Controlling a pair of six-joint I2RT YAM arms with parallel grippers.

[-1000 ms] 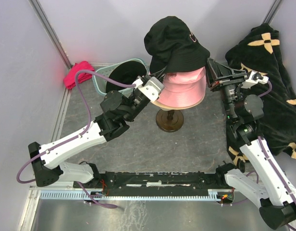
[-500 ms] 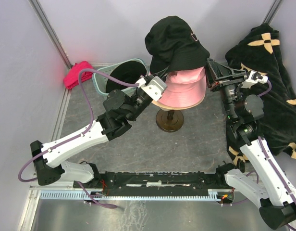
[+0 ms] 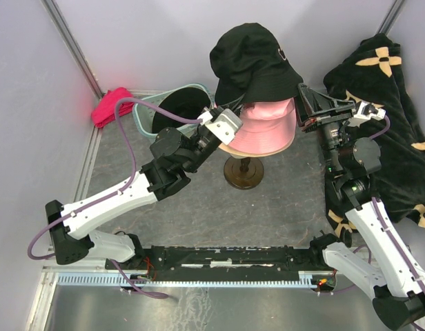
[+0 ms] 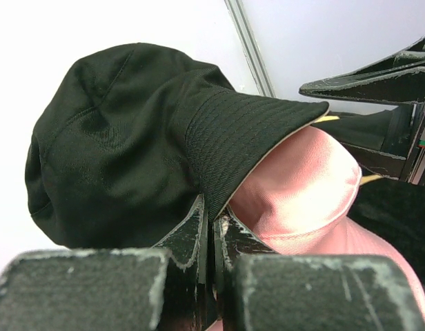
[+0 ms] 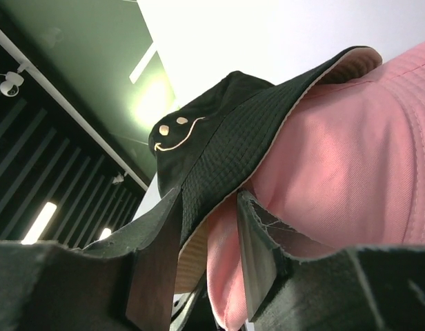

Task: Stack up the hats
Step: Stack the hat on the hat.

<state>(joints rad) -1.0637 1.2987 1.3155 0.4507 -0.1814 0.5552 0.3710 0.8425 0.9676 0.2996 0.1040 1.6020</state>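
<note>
A black hat (image 3: 250, 58) sits tilted on top of a pink hat (image 3: 268, 127), which rests on a wooden stand (image 3: 243, 172). A cream brim edge (image 3: 228, 149) shows under the pink one. My left gripper (image 3: 230, 116) is shut on the black hat's left brim (image 4: 233, 138), its tips (image 4: 214, 217) pinching the fabric beside the pink hat (image 4: 302, 193). My right gripper (image 3: 303, 107) is at the right side; its jaws (image 5: 209, 207) stand apart with the black hat's brim (image 5: 226, 145) and a fold of the pink hat (image 5: 337, 158) between them.
A teal basket (image 3: 172, 107) stands behind my left arm, with a magenta cloth (image 3: 112, 105) by the left wall. A large black cloth with beige flowers (image 3: 392, 103) covers the right side, behind my right arm.
My left gripper has moved the black hat's brim slightly to the right, and the hat shifted with it. My right gripper's jaws have widened a little.
</note>
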